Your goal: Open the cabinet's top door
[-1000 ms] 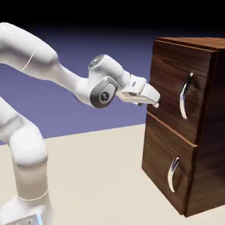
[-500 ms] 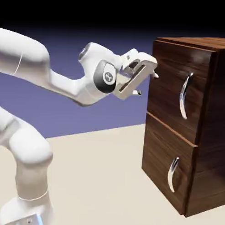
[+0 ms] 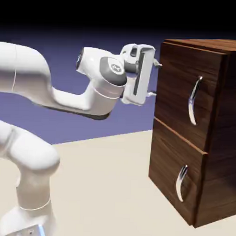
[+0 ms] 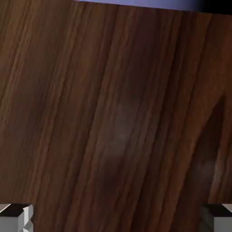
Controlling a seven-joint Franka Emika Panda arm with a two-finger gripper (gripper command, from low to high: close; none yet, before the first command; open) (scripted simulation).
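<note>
The approach was on, and the grasp had not begun. The gripper (image 3: 154, 79) hung at the upper left edge of the cabinet (image 3: 224, 143), level with the top door (image 3: 180, 93), its fingers spread as wide as they go, one above the other, with nothing between them. The door looked fully shut, flush with the cabinet's front. The long handle (image 3: 193, 100) curved down the door's face, well to the exterior view's right of the fingertips (image 3: 151, 94), with bare wood in between.

In the hand view dark wood grain filled nearly everything; only the two grey tips (image 4: 15, 215) showed at the bottom corners, and the shadowy streak at the right edge may have been the handle, though that was hard to tell.

The next move, by this reading, called for sliding across the door until the open jaws straddled the handle, then closing and pulling outward. The lower handle (image 3: 181, 182) was not the target.
</note>
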